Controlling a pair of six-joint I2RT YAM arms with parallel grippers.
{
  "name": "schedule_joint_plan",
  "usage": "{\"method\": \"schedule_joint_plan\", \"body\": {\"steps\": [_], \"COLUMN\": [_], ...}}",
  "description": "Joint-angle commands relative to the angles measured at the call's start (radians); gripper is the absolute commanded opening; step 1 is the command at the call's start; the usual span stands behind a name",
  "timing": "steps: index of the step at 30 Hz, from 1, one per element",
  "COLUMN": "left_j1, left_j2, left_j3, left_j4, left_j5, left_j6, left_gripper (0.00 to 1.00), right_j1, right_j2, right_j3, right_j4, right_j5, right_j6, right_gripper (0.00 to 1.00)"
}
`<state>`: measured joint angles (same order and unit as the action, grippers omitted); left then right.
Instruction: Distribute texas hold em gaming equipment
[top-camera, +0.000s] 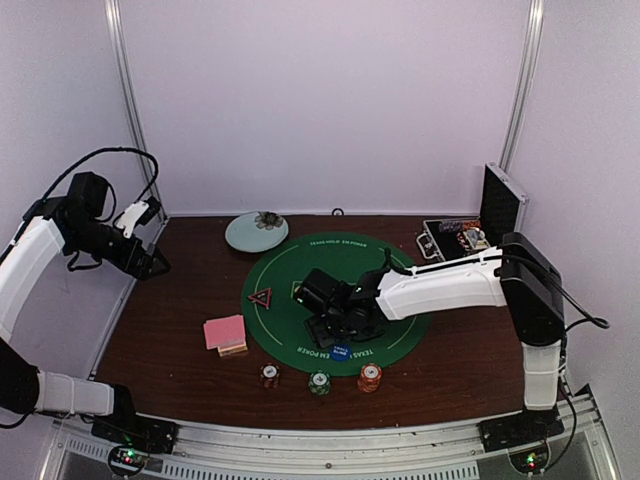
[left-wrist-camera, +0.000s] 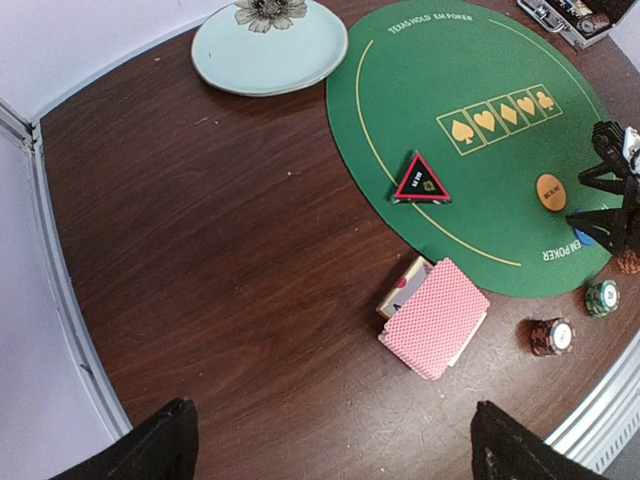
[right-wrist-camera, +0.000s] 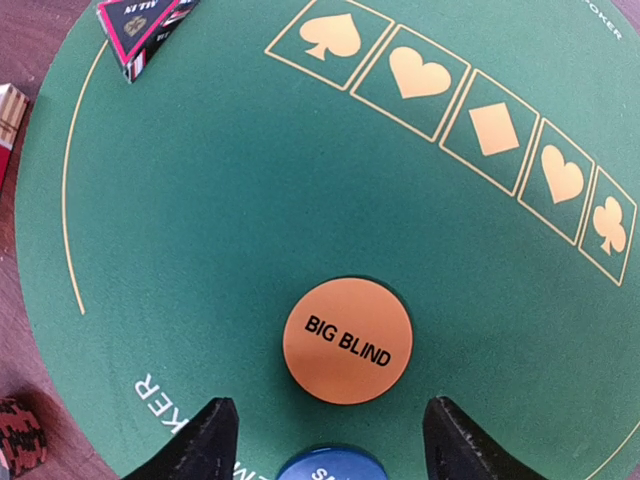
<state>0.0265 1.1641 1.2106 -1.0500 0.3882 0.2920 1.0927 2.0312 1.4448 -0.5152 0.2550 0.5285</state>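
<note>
Your right fingers (right-wrist-camera: 205, 445) are spread and empty on either side of the blue disc (right-wrist-camera: 330, 466), with the orange disc (right-wrist-camera: 347, 340) just ahead, flat on the green mat (right-wrist-camera: 180, 220). Both discs look light, stiff and slick, so pinch low across the rim. Your left fingers (left-wrist-camera: 160, 445) hang spread and empty above the bench (left-wrist-camera: 200, 260).
</note>
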Motion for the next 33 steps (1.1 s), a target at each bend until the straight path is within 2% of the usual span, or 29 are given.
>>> {"method": "schedule_joint_plan", "body": {"steps": [1, 8, 19, 33], "left_j1": [0.007, 0.007, 0.007, 0.007], "left_j2": [0.0, 0.001, 0.006, 0.004], "left_j3": [0.038, 0.04, 0.045, 0.042], "left_j4": [0.001, 0.0, 0.001, 0.001], "left_j5": [0.032, 0.038, 0.048, 0.038], "left_j6": [0.009, 0.007, 0.004, 0.008], "left_gripper": [0.97, 0.98, 0.98, 0.98], "right_j1": [0.002, -0.002, -0.015, -0.063], "right_j2": [0.005, 0.045, 0.084, 0.156], "right_j3": [-0.013, -0.008, -0.005, 0.054], "right_j4": [0.016, 0.009, 0.002, -0.015], "right_j5": [0.034, 0.034, 0.023, 0.045], "right_j6": [0.04, 0.057, 0.079, 0.108], "right_gripper": [0.65, 0.6, 0.58, 0.43]}}
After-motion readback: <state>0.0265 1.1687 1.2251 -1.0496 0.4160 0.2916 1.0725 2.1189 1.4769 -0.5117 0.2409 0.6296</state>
